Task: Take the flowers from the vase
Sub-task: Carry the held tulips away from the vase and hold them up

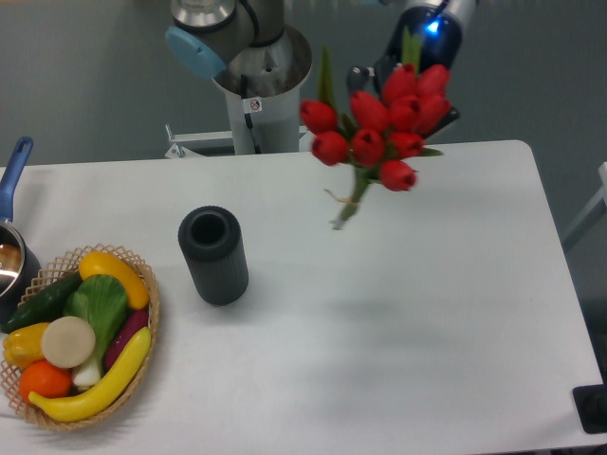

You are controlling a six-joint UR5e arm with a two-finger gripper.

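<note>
The flowers [379, 133], a bunch of red tulip buds with green leaves, hang in the air above the back middle-right of the table, their stems [349, 204] pointing down and left. My gripper [412, 87] is behind the buds and shut on the bunch, with its fingertips hidden by the blooms and its blue light above. The vase [214, 256], a dark ribbed cylinder, stands upright to the left with nothing in its round mouth, well apart from the stems.
A wicker basket [152, 296] of fruit and vegetables sits at the front left. A blue-handled pot [13, 175] pokes in at the left edge. The arm's base column [256, 90] rises behind the table's far edge.
</note>
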